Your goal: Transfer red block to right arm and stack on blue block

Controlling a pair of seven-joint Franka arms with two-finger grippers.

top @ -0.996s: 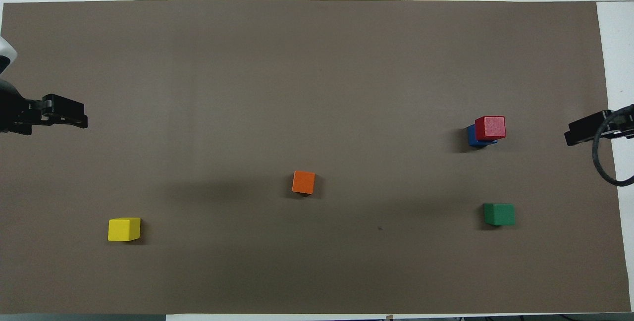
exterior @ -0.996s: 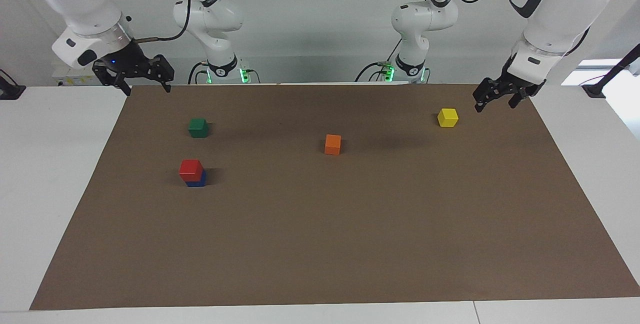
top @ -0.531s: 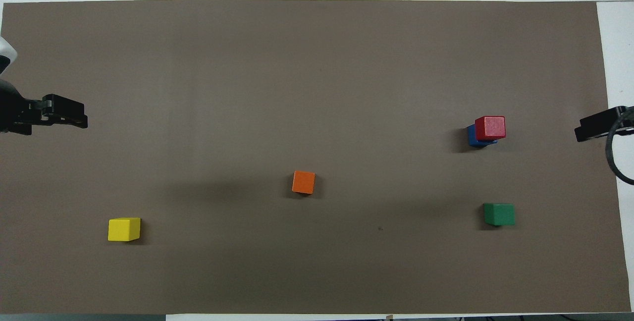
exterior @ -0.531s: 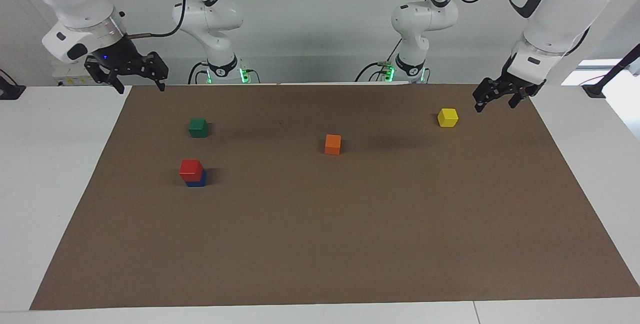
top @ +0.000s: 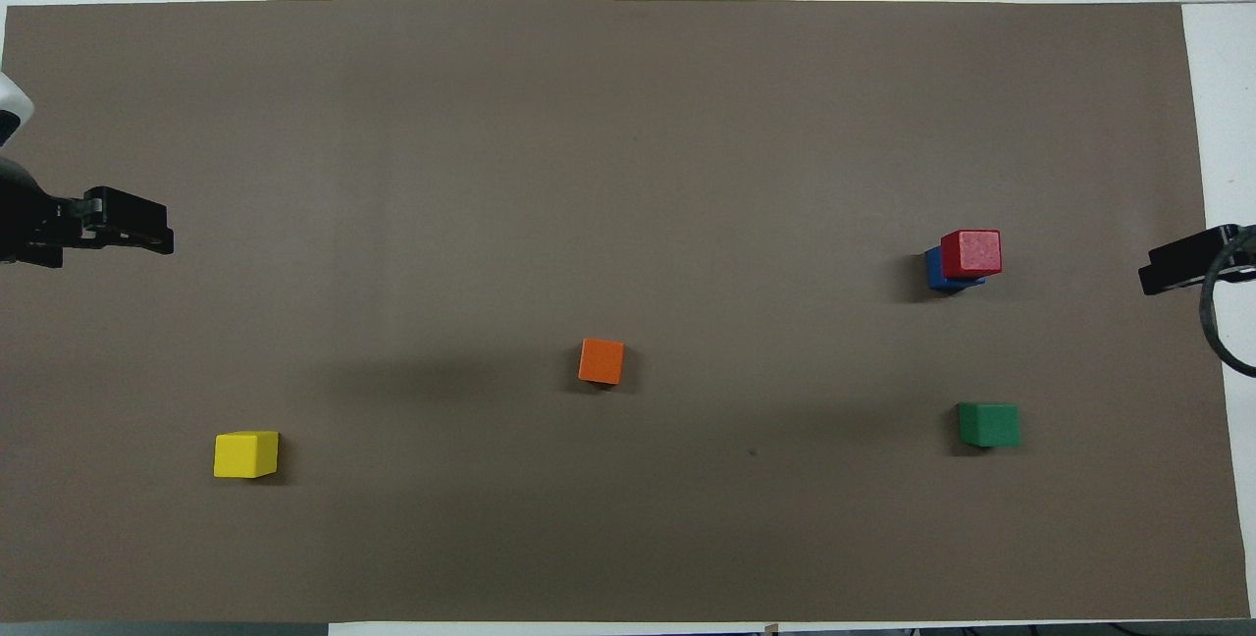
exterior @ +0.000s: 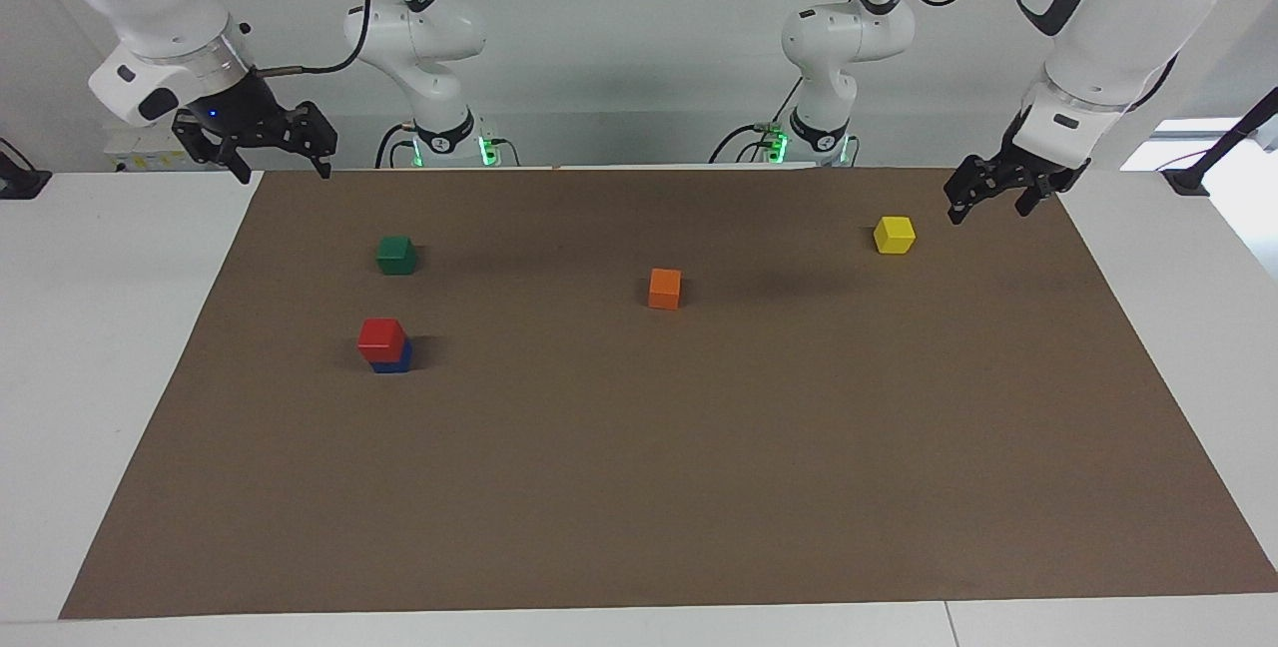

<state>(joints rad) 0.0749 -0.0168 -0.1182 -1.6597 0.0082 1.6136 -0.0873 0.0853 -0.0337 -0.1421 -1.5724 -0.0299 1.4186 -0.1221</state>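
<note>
So the stack is done: the red block [exterior: 381,338] sits on top of the blue block [exterior: 393,359], a bit skewed so a blue edge pokes out underneath, toward the right arm's end of the brown mat [exterior: 649,487] that covers the bench [exterior: 100,327]. Neither block has budged compared with a second ago.

The only real change is the right hand [exterior: 265,143]. A second ago it was hanging slightly lower and further in; now it's slightly up and outward, sitting over the mat's edge at its own end with its little blue light on. Between half a second ago and now it barely shifts. From overhead you only catch its tip [top: 1182,263] at the mat's edge, and less of it shows than a second ago. Fingers spread wide, nothing in them.

The left hand [exterior: 988,190] looks the same as before, parked over the mat corner at its own end, high up and well away from the yellow block [exterior: 894,234]. Also wide apart and empty. That arm is just waiting.

The other cubes haven't moved: the green block [exterior: 396,254] is nearer to the robots than the stack, and the orange block [exterior: 664,288] sits around the middle of the mat, well apart from everything.
</note>
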